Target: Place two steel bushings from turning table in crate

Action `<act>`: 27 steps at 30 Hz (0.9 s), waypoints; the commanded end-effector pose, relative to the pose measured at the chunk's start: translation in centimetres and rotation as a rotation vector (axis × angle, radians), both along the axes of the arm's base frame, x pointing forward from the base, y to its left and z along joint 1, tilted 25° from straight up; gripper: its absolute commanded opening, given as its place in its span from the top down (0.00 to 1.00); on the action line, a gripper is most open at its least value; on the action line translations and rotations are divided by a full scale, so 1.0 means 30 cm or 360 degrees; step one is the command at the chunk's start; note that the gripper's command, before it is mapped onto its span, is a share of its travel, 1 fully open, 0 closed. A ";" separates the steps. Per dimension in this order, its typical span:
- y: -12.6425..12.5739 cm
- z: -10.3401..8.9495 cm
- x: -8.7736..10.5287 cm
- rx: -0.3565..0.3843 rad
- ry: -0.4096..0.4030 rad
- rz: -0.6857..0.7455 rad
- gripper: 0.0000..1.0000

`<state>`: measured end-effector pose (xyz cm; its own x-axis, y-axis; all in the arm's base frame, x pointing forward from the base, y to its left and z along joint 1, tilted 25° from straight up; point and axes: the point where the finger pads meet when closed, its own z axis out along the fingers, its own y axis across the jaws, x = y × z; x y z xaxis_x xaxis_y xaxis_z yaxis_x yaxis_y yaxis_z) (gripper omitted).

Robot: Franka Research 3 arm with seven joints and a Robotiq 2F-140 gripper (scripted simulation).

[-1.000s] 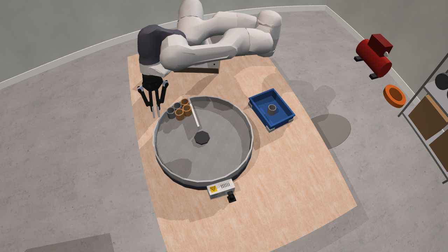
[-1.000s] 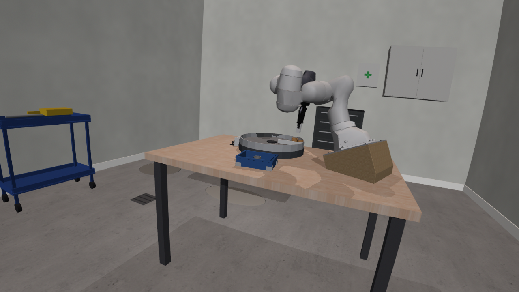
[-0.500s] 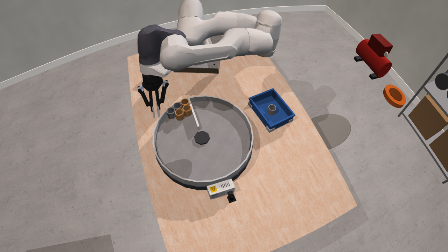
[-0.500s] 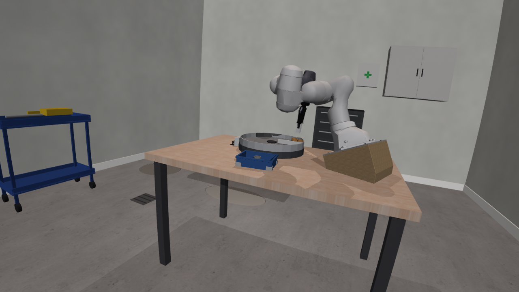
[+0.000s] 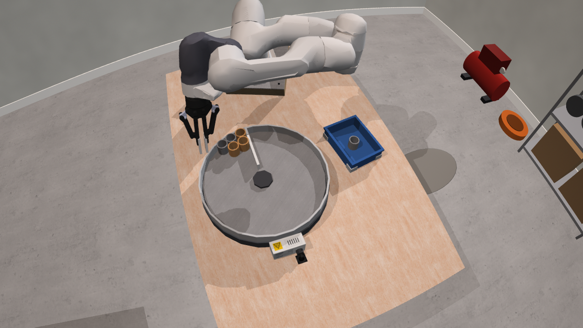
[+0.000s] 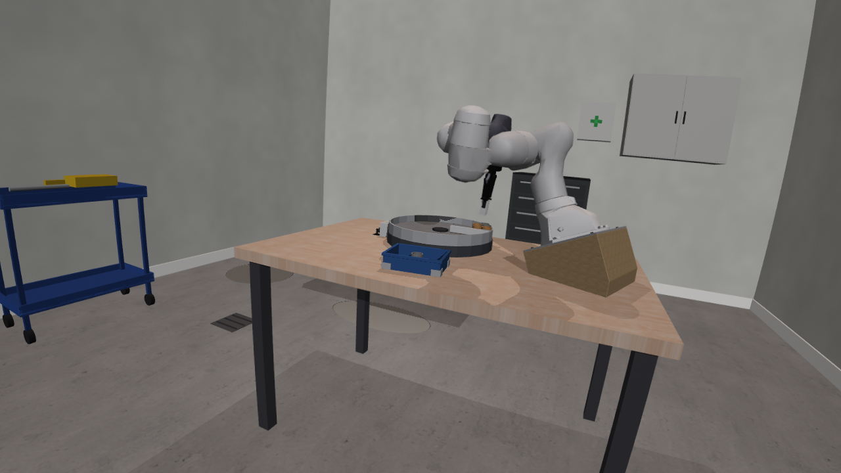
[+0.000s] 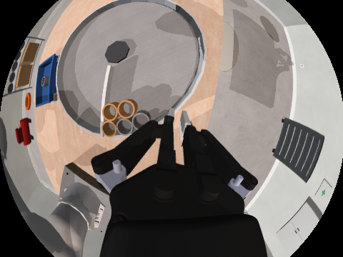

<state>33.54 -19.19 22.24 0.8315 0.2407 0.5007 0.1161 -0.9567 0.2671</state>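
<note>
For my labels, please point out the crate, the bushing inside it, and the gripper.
crate (image 5: 333, 129), top view, left rim.
bushing (image 5: 354, 141), top view, its rim.
gripper (image 5: 202, 149), top view, between fingertips.

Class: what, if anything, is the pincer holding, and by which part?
Nothing. The pincer is nearly shut and empty, beside the bushings.

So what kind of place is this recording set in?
Most likely a small workshop or industrial work cell: a wooden table carries a turning table and a parts crate, with a red compressor-like tank, a blue tool cart and a first-aid sign around it.
</note>
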 end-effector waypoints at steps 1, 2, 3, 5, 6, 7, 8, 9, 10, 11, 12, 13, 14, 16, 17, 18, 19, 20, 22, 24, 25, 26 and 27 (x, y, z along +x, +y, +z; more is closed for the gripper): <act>0.005 -0.001 0.001 0.0145 -0.0045 -0.0219 0.90; 0.005 -0.001 0.001 0.0145 -0.0045 -0.0219 0.90; 0.005 -0.001 0.001 0.0145 -0.0045 -0.0219 0.90; 0.005 -0.001 0.001 0.0145 -0.0045 -0.0219 0.90; 0.005 -0.001 0.001 0.0145 -0.0045 -0.0219 0.90; 0.005 -0.001 0.001 0.0145 -0.0045 -0.0219 0.90; 0.005 -0.001 0.001 0.0145 -0.0045 -0.0220 0.90; 0.005 -0.001 0.001 0.0145 -0.0045 -0.0220 0.90; 0.035 -0.018 -0.026 0.0211 0.0000 -0.0291 0.90; 0.048 -0.025 -0.037 0.0239 0.0018 -0.0321 0.90; 0.048 -0.025 -0.037 0.0239 0.0018 -0.0321 0.90; 0.048 -0.025 -0.037 0.0239 0.0018 -0.0321 0.90; 0.048 -0.025 -0.037 0.0239 0.0018 -0.0321 0.90; 0.048 -0.025 -0.037 0.0239 0.0018 -0.0321 0.90; 0.048 -0.025 -0.037 0.0239 0.0018 -0.0321 0.90; 0.048 -0.025 -0.037 0.0239 0.0018 -0.0321 0.90; 0.048 -0.025 -0.037 0.0239 0.0018 -0.0321 0.90; 0.048 -0.025 -0.037 0.0239 0.0018 -0.0321 0.90; 0.048 -0.025 -0.037 0.0239 0.0018 -0.0321 0.90; 0.048 -0.025 -0.037 0.0239 0.0018 -0.0321 0.90; 0.048 -0.025 -0.037 0.0239 0.0018 -0.0321 0.90; 0.048 -0.025 -0.037 0.0239 0.0018 -0.0321 0.90; 0.048 -0.025 -0.037 0.0239 0.0018 -0.0321 0.90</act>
